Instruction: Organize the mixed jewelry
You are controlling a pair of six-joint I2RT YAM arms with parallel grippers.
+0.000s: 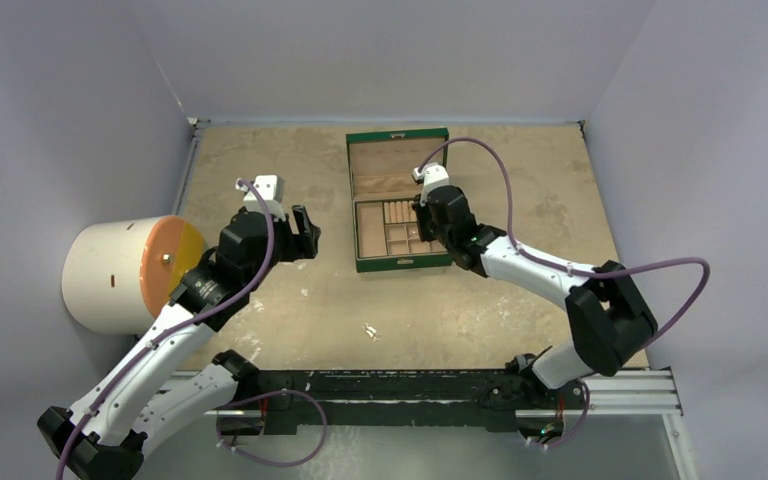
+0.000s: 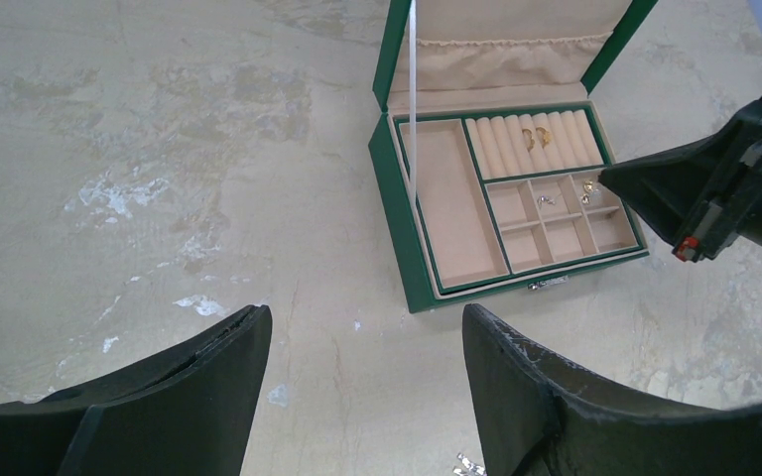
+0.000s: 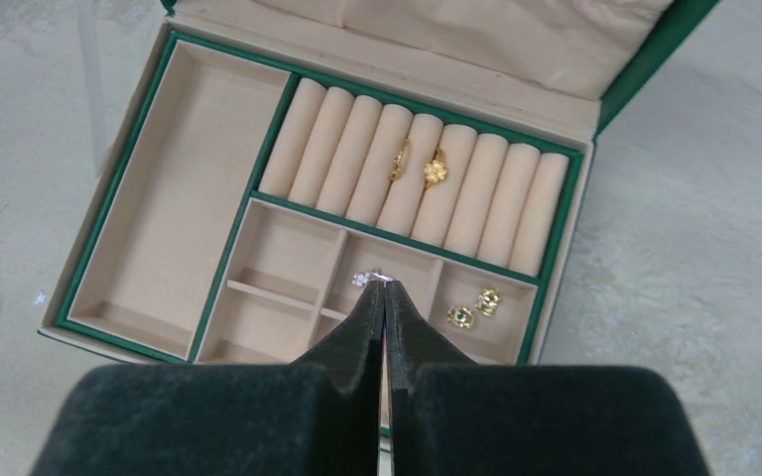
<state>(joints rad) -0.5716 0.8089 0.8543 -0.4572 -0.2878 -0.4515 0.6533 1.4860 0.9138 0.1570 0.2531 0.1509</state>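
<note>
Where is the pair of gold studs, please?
In the right wrist view, the gold studs lie in the green box's rightmost small compartment, below the ring rolls, beside the right gripper.

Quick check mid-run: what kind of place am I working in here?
Most likely a lab robot test cell, not a home: plain walls box in a worn tabletop, a metal rail runs along its near edge, and the green jewelry box looks like a staged prop.
</note>
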